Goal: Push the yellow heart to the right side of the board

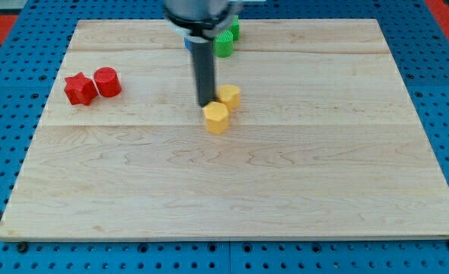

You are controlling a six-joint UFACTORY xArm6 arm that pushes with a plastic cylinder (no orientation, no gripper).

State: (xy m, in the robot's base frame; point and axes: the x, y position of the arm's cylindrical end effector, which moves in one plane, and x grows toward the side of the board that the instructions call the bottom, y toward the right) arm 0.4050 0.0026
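Wooden bench (232, 198) on blue pegboard. No claw shows, only my tip (206, 104), at the centre, touching the left side of the upper of two yellow blocks: the heart (229, 96), I judge, and another (217, 118) below, placed so it can shove rightward.

No readable text, label, brand, number or sign anywhere in camera view. Pale wooden board (232, 190): bare grain only, no print. Blue pegboard surround (4, 91) at 9 o'clock: plain holes, no markings (red patches at view's top corners too cropped to show anything legible). Coloured blocks carry no letters or digits. Dark rod and arm housing at 12 o'clock show no logo that can be made out.
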